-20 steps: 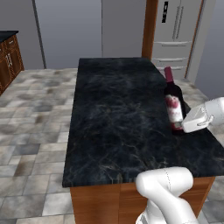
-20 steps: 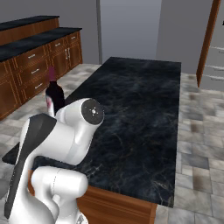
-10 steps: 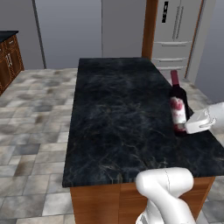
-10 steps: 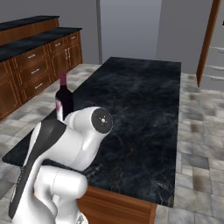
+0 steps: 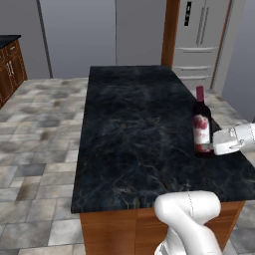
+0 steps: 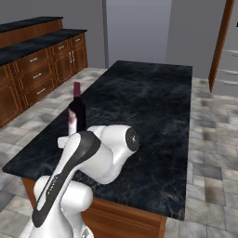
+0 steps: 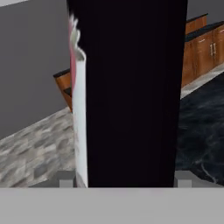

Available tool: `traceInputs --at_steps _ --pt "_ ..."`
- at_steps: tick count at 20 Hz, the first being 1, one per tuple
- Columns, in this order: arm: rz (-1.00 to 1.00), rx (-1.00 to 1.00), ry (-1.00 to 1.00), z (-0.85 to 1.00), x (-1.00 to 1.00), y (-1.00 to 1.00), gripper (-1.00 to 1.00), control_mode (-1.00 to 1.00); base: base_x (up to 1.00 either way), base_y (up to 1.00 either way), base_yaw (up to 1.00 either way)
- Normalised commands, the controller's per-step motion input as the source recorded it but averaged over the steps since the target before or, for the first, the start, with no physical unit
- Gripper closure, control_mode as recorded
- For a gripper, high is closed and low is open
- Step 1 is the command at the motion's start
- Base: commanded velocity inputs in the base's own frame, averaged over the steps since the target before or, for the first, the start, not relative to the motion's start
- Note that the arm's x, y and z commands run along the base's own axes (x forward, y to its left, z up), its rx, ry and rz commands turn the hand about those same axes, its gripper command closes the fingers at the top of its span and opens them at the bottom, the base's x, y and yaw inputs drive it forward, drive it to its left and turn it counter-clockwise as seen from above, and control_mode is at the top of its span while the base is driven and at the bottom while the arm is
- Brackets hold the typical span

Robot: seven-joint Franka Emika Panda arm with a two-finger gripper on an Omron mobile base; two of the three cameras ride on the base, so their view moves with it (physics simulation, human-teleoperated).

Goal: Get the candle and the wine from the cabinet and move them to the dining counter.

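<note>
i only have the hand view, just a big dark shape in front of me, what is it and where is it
Observer: It is the wine, held upright in the air above the dining counter.
Operator: am i gripping it
Observer: In the left base view the gripper sits level with the bottle's lower body, and the hand view shows a finger tip on each side of it. The gripper is holding it.
Operator: is the candle on the counter
Observer: No candle stands on the marble top in either base view; the bottle is held above it.
</note>
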Motion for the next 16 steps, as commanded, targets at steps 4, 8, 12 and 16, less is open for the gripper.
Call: traceInputs --at_steps 4,8,12,16 --pt "0.42 0.07 0.0 -0.21 0.21 -0.26 1.0 -1.0 0.0 0.0 0.0" --pt "0.39 0.04 0.0 -0.22 0.24 -0.17 1.0 -1.0 0.0 0.0 0.0" --pt "0.17 0.06 -0.1 -0.25 0.23 -0.02 1.0 -1.0 0.0 0.0 0.0" --pt "-0.01 0.09 -0.12 -0.29 0.17 0.0 1.0 -1.0 0.0 0.0 0.0"
